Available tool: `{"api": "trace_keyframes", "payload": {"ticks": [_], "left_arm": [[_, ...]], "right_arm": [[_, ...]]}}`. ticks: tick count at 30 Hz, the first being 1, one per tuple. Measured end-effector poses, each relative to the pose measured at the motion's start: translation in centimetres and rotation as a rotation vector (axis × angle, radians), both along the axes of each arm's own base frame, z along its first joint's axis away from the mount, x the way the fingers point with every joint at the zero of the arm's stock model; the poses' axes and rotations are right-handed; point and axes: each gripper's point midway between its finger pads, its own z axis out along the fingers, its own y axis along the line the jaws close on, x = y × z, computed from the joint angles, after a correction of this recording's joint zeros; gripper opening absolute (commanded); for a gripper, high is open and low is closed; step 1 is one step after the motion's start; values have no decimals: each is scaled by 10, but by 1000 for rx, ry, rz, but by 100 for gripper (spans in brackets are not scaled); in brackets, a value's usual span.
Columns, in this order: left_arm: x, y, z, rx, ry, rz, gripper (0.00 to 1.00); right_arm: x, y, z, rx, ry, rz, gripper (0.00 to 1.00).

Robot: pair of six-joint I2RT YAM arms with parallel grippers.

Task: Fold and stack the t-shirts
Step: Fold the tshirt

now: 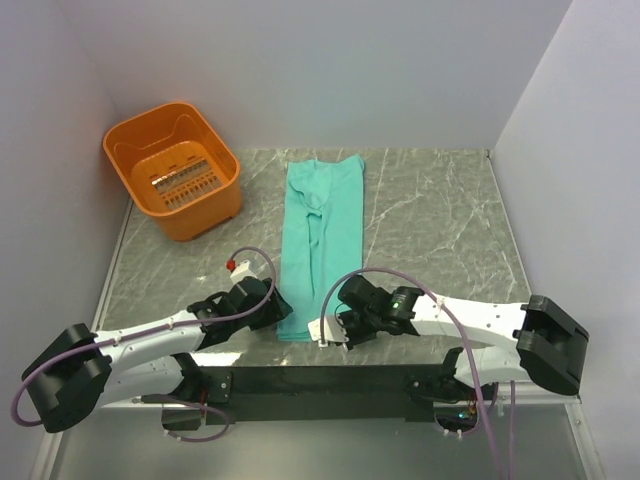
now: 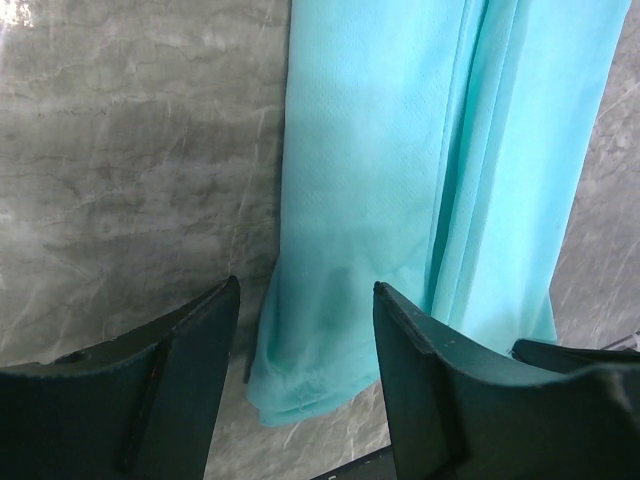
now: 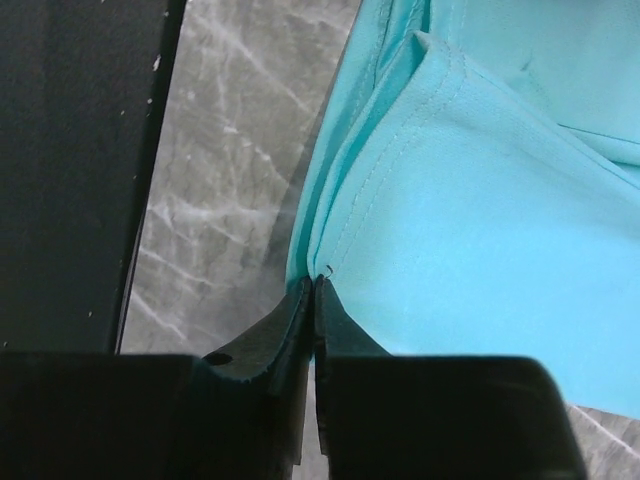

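One teal-green t-shirt (image 1: 320, 225) lies on the marble table, folded lengthwise into a long narrow strip running from the back toward me. My left gripper (image 1: 274, 310) is at its near left corner. In the left wrist view that gripper (image 2: 305, 290) is open, its two fingers apart on either side of the rumpled corner of the t-shirt (image 2: 400, 180). My right gripper (image 1: 326, 330) sits at the near right corner. Seen from the right wrist, this gripper (image 3: 316, 282) is shut on the stitched hem edge of the t-shirt (image 3: 490, 220).
An orange plastic basket (image 1: 205, 215) stands at the back left of the table. The black mounting plate (image 1: 300, 380) runs along the near edge just behind both grippers. White walls close in the back and both sides.
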Motion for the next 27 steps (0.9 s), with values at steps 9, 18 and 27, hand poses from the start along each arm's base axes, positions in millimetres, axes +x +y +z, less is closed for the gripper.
{"api": "trace_keyframes", "payload": {"ticks": [9, 18, 27], "left_arm": [[0, -1, 1, 1, 3, -3, 63], [-8, 4, 1, 16, 28, -14, 63], [-11, 7, 1, 20, 38, -16, 63]], "right_arm": [[-4, -10, 2, 1, 18, -14, 39], [-13, 8, 7, 38, 89, -16, 41], [-13, 29, -9, -10, 99, -37, 43]]}}
